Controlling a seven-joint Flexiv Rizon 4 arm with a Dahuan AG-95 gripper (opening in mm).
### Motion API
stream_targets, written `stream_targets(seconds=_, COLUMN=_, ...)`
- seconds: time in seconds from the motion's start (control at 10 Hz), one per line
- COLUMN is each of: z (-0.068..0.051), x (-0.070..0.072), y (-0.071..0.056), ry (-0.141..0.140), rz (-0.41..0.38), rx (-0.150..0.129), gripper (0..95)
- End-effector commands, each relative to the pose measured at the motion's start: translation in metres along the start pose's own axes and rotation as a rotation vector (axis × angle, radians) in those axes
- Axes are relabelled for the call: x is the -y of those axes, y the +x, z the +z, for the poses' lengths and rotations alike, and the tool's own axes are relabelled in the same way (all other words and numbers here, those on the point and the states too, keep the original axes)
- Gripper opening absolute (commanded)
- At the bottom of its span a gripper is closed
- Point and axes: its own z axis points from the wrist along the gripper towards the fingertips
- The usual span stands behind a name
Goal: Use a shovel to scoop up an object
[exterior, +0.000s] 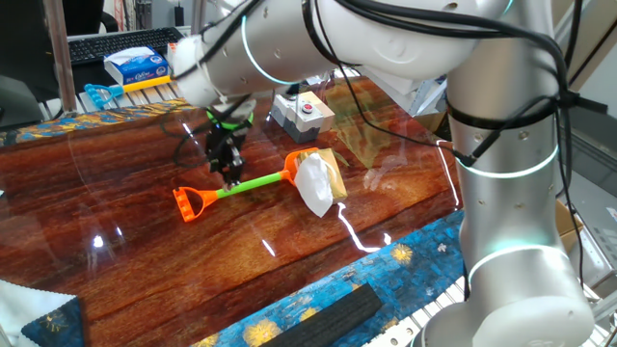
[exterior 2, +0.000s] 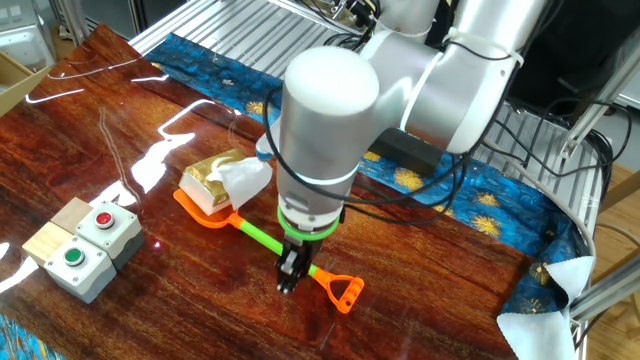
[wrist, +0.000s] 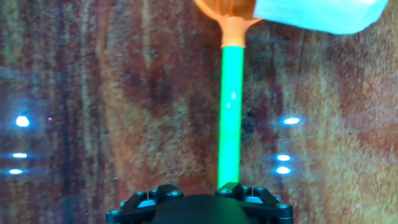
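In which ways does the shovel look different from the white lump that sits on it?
The shovel is long, rigid and thin, orange with a green shaft; the white lump is crumpled and rounded, white with a tan-brown part. The shovel lies flat on the table; the lump rests on the shovel's blade. The gripper is at the shovel's shaft; the lump is untouched.

The shovel (exterior 2: 262, 241) has an orange blade and D-grip joined by a bright green shaft, and the lump (exterior: 316, 179) on its blade is white with a tan-gold part. The desk (exterior 2: 90, 150) is glossy reddish-brown wood grain, edged by a blue cloth (exterior: 318, 294) patterned with yellow swirls. The two light-grey button boxes carry one red and one green button, and the tool (exterior 2: 290, 274) is black with green trim.
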Motion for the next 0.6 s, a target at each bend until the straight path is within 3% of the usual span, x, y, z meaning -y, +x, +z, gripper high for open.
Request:
stream_targets(seconds=0.1, z=-0.004, x=-0.011, y=0.003, ry=0.013, rz=-0.021, rx=0.007, gripper=57.0)
stream_targets(seconds=0.2, z=-0.005, x=-0.015, y=0.003, ry=0.021, rz=-0.027, rx=0.007, gripper=57.0)
stream_targets(seconds=0.3, z=-0.009, x=-0.029, y=0.006, ry=0.034, rz=-0.033, rx=0.005, gripper=57.0)
stream_targets(seconds=0.4, z=-0.011, x=-0.036, y=0.006, ry=0.039, rz=-0.056, rx=0.005, gripper=38.0)
stream_targets(seconds=0.6, z=-0.017, x=-0.054, y=0.007, ry=0.046, rz=-0.114, rx=-0.003, gripper=38.0)
